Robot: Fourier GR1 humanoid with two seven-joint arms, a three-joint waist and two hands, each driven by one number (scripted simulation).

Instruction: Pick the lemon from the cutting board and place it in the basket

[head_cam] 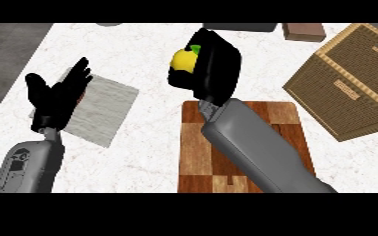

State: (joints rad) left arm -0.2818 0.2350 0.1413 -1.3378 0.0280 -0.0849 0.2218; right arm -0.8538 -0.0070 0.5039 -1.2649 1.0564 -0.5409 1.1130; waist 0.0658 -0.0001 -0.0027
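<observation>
Gripping the lemon (181,59) in the right hand (210,67), fingers curled round it so only the yellow left side and a bit of green at the top show. Held off the board (199,150), beyond its far edge, over the white counter (148,45). Right forearm (251,145) slanting across the board from the lower edge. Basket (339,82) at the right, well apart from the lemon, tilted in view, woven brown. Left hand (55,95) resting open at the left, fingers straight and spread, holding nothing, over the near corner of a grey cloth (103,107). Brown block (303,31) and a dark grey object (240,27) at the far edge of the counter.
</observation>
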